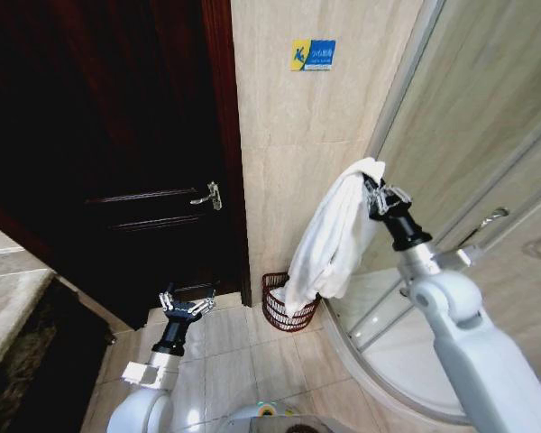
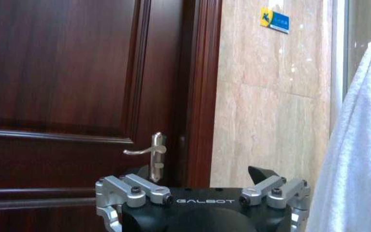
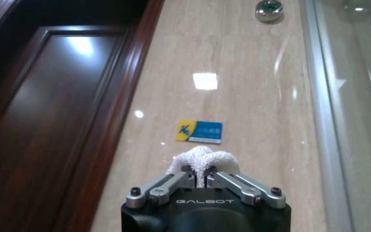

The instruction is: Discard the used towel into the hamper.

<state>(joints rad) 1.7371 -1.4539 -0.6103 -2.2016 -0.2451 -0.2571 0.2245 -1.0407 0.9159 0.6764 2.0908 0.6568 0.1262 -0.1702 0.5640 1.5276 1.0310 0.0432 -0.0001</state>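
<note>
Head view: right tool [image 1: 376, 192] pinches the white towel [image 1: 329, 239] by its top edge, tail draping onto the hamper [image 1: 287, 311] on the floor; left tool [image 1: 182, 308] hangs low, open. Left wrist view: towel beside the wall. Right wrist view: jaws closed on a bunched fold; soft, light, limp cloth.

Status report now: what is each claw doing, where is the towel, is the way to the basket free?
Right claw shut on white terry towel, its tail hanging at round reddish-brown wire hamper. Left claw open, low by dark wooden door. Nothing blocking.
</note>
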